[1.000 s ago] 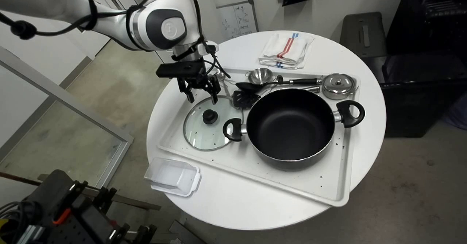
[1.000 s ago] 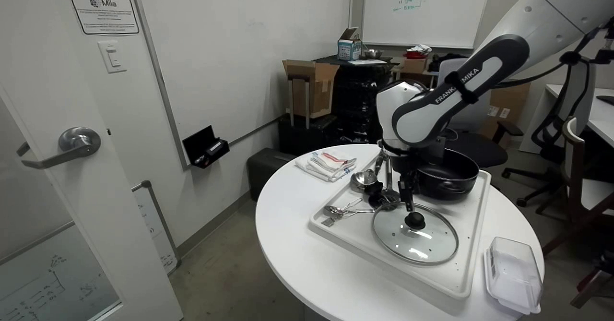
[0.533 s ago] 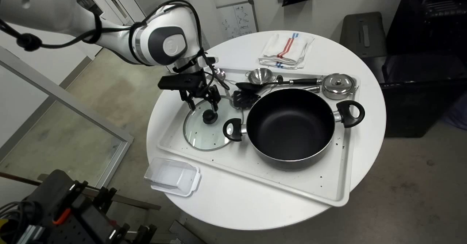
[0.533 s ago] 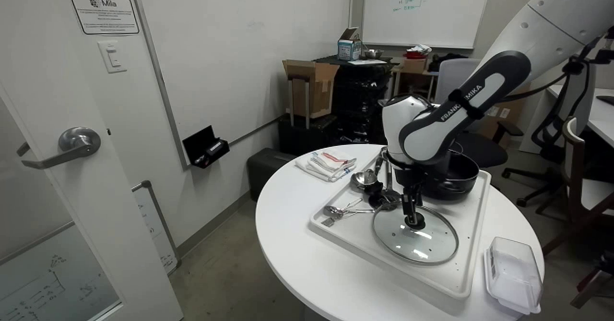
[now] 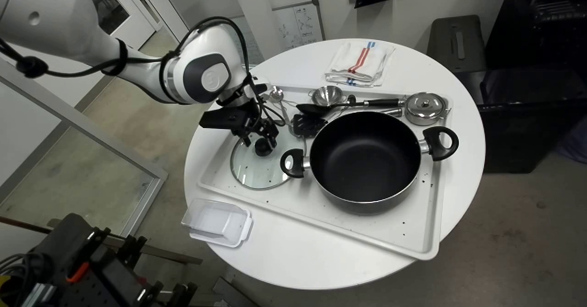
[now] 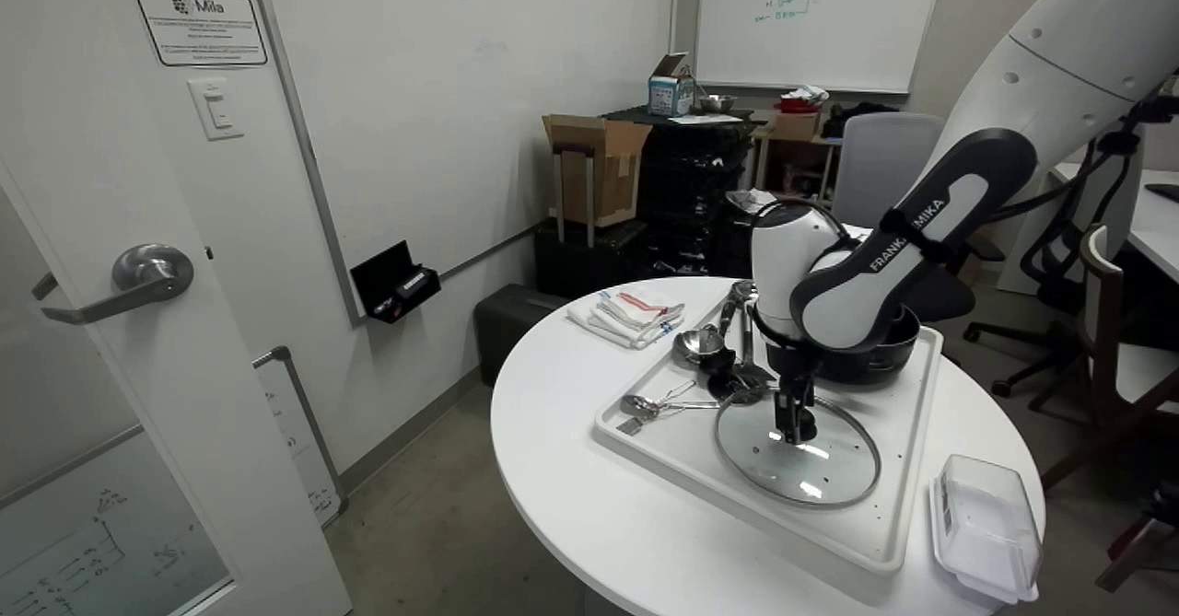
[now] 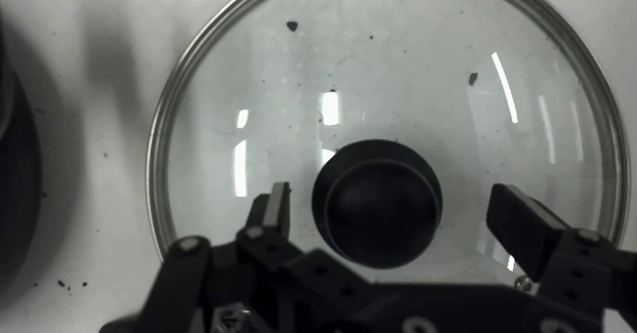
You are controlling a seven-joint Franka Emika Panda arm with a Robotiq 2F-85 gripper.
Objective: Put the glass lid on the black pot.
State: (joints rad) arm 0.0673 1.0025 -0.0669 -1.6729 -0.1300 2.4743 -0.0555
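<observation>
The glass lid (image 5: 251, 171) lies flat on the white tray, beside the black pot. Its black knob (image 7: 380, 208) points up. The lid also shows in an exterior view (image 6: 811, 480). The black pot (image 5: 365, 164) stands uncovered on the tray; one side handle (image 5: 293, 162) reaches over the lid's edge. The arm partly hides the pot in an exterior view (image 6: 880, 363). My gripper (image 7: 388, 193) is open, pointing down over the lid, with its fingers (image 7: 520, 223) on either side of the knob. A gap shows on both sides of the knob. The gripper also shows in both exterior views (image 5: 261, 143) (image 6: 794, 427).
The tray (image 5: 284, 201) also bears a black spatula (image 5: 308, 125), a small strainer (image 5: 327, 96), several utensils and a small steel pot (image 5: 425, 109). A folded cloth (image 5: 357, 66) lies behind it. A clear plastic container (image 5: 220, 222) stands at the table edge.
My gripper has moved down from above the lid until its open fingers stand around the knob. The lid, pot and other things have not moved.
</observation>
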